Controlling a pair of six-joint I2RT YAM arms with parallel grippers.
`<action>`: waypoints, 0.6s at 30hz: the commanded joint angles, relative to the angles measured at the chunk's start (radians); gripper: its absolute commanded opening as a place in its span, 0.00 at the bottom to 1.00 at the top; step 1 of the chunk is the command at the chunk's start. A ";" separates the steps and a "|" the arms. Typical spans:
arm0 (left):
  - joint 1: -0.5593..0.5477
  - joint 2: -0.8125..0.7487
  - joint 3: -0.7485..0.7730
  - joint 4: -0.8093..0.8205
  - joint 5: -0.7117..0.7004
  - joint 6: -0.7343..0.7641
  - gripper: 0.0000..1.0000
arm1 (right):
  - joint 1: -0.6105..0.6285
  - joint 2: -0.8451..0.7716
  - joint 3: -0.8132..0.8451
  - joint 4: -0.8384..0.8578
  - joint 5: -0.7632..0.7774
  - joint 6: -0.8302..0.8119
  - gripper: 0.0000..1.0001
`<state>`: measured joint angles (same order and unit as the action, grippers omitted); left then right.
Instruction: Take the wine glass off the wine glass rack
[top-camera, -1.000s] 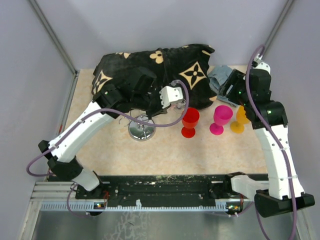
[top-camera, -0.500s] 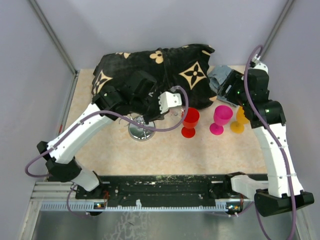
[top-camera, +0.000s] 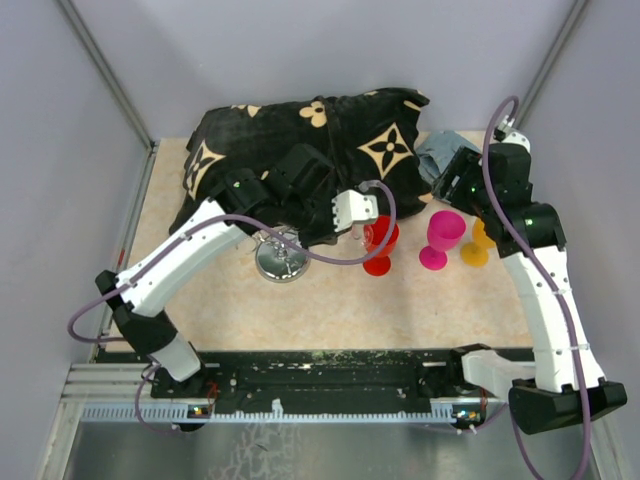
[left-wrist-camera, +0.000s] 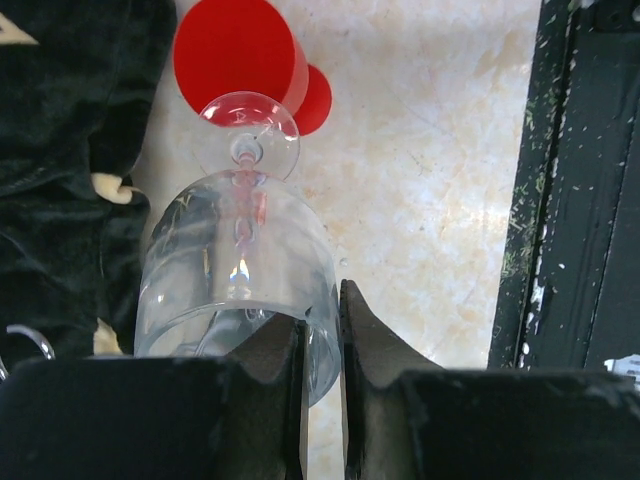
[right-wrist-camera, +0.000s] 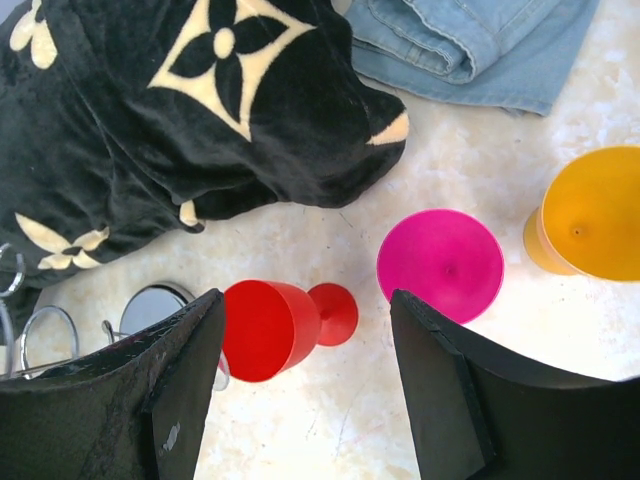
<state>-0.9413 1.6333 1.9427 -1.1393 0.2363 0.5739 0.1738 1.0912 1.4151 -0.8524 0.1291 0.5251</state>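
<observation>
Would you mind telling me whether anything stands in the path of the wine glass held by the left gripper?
Yes: the red goblet stands just beyond the foot of the wine glass, on the side away from the wine glass rack. Bare table lies toward the near edge.

Diffuse overhead light is flooding the worktop (top-camera: 420, 300); shadows are falling soft. Highlights are glinting on the wine glass (left-wrist-camera: 235, 265); all views are rendering sharp.

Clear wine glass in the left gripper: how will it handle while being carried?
Likely fragile and slippery: the wine glass looks thin, smooth and clear, and the left gripper pinches only its bowl wall. Probably tippy once set down, given the slim stem under a wide bowl.
</observation>
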 joint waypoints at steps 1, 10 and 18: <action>-0.003 0.042 0.051 -0.051 -0.019 0.021 0.00 | -0.007 -0.040 -0.006 0.042 -0.002 0.005 0.67; -0.008 0.053 0.073 -0.086 -0.019 0.027 0.00 | -0.007 -0.031 -0.014 0.053 -0.007 -0.002 0.67; -0.027 0.066 0.090 -0.095 -0.022 0.035 0.00 | -0.007 -0.006 -0.009 0.071 -0.028 -0.007 0.67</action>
<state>-0.9535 1.6932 1.9835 -1.2140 0.2241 0.5858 0.1738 1.0775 1.4002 -0.8452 0.1146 0.5243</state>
